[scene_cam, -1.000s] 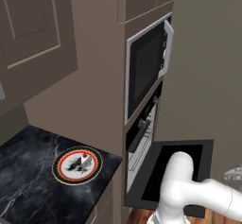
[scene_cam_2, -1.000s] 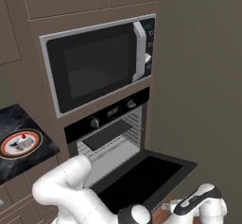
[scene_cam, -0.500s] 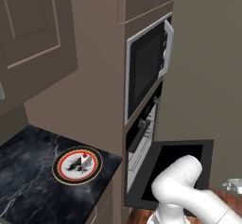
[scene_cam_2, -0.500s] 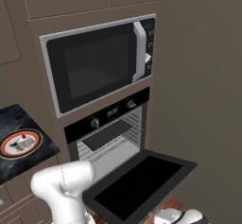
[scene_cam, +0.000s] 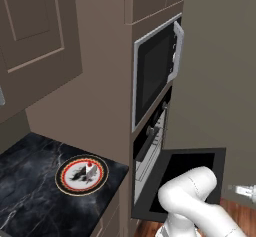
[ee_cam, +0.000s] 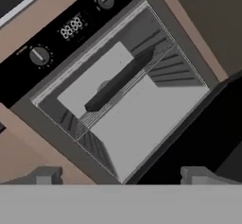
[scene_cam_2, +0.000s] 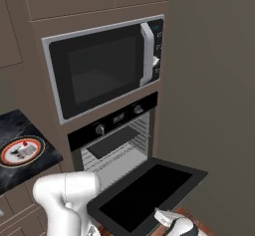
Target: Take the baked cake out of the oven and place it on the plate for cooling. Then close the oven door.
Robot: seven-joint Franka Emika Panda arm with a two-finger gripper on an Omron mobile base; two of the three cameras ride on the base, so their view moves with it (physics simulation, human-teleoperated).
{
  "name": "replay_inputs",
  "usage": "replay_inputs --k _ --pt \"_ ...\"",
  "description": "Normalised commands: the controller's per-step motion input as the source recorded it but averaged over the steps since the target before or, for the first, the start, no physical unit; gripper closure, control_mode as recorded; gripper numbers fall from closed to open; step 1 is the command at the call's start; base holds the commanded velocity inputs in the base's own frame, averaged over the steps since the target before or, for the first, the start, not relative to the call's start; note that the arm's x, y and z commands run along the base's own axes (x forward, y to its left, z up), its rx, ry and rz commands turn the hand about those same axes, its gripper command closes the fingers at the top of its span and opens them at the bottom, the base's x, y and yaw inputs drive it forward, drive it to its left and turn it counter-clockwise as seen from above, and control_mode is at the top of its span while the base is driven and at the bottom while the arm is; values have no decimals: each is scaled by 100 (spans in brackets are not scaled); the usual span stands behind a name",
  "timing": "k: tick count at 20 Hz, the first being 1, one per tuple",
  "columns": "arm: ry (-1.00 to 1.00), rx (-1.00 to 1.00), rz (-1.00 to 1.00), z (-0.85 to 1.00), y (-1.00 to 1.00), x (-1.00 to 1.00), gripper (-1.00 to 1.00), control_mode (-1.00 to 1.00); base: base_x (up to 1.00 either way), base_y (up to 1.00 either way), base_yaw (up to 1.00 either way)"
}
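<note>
Left base view has the plate (scene_cam: 81,175) lying on the dark marble counter (scene_cam: 30,191), close to the counter's right edge, and the cake (scene_cam: 90,168) sits on the plate, a little right of its centre (a tiny whitish piece with a red blob on top). Right base view shows the same plate (scene_cam_2: 22,151) with the cake (scene_cam_2: 25,144) near the counter's right end, left of the oven (scene_cam_2: 117,140). The oven door (scene_cam_2: 149,190) hangs open, folded down flat in front of the cavity, its black glass facing up. Above the oven is the microwave (scene_cam_2: 102,65), its door shut. The gripper (ee_cam: 121,175) points into the oven; in the hand view its two tips stand far apart with nothing between them, and beyond them are the wire racks (ee_cam: 120,83), two knobs and the display (ee_cam: 74,27).
</note>
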Motion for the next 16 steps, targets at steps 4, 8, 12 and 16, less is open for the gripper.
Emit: replay_inputs --k 4,8,12,16 --pt "19 10 -10 -6 -61 65 -100 -100 0 0 0" --pt "23 11 -4 -18 -70 43 -100 -100 0 0 0" --pt "20 9 -1 -34 -67 11 -100 -100 0 0 0" --pt "16 6 0 -50 -64 0 -100 -100 0 0 0"
